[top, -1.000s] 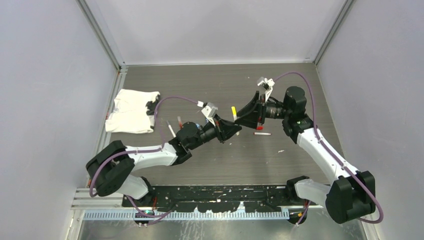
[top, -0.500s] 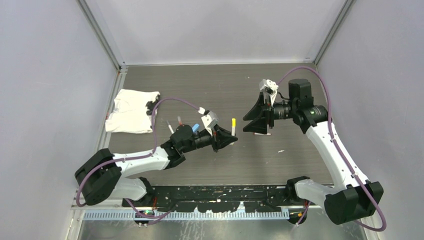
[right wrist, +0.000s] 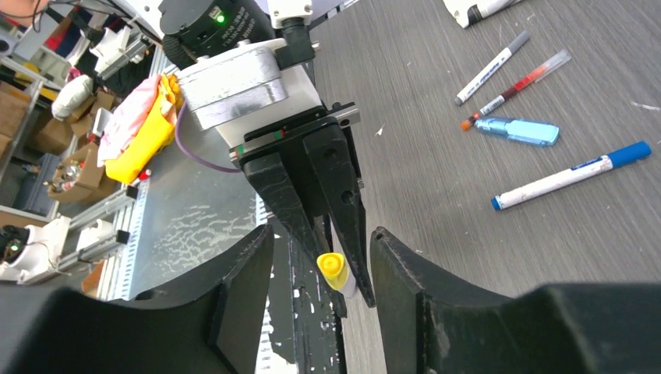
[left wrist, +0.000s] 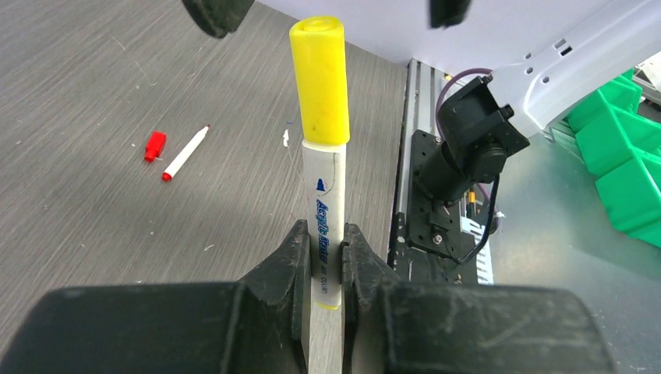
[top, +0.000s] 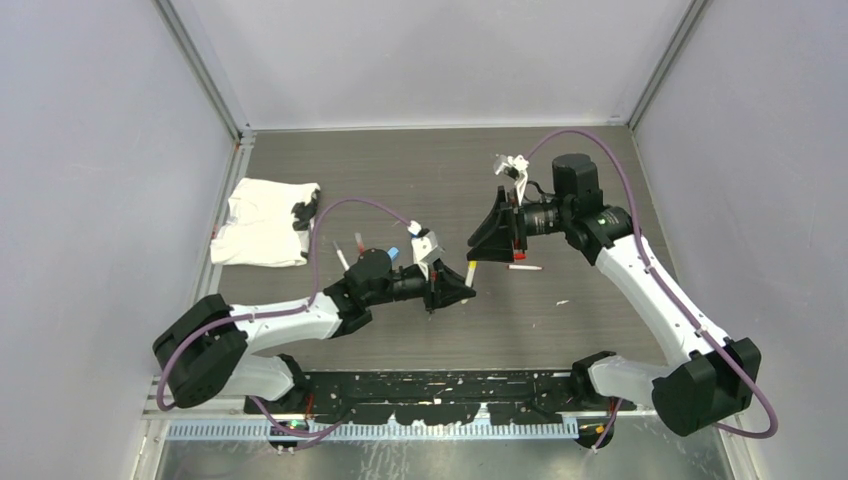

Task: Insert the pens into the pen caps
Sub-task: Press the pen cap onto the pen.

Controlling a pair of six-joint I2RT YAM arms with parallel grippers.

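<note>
Left gripper (left wrist: 327,238) pinches the yellow pen (left wrist: 322,195) low on its white barrel, yellow cap (left wrist: 319,78) at the free end. Light, stiff, slick plastic: probably grip mid-barrel. Right gripper (right wrist: 319,248), spread, faces the pen's capped end without touching.

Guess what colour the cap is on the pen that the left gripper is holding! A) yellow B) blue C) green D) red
A: the left gripper pinches the white pen, and the cap on its far end is bright yellow.
</note>
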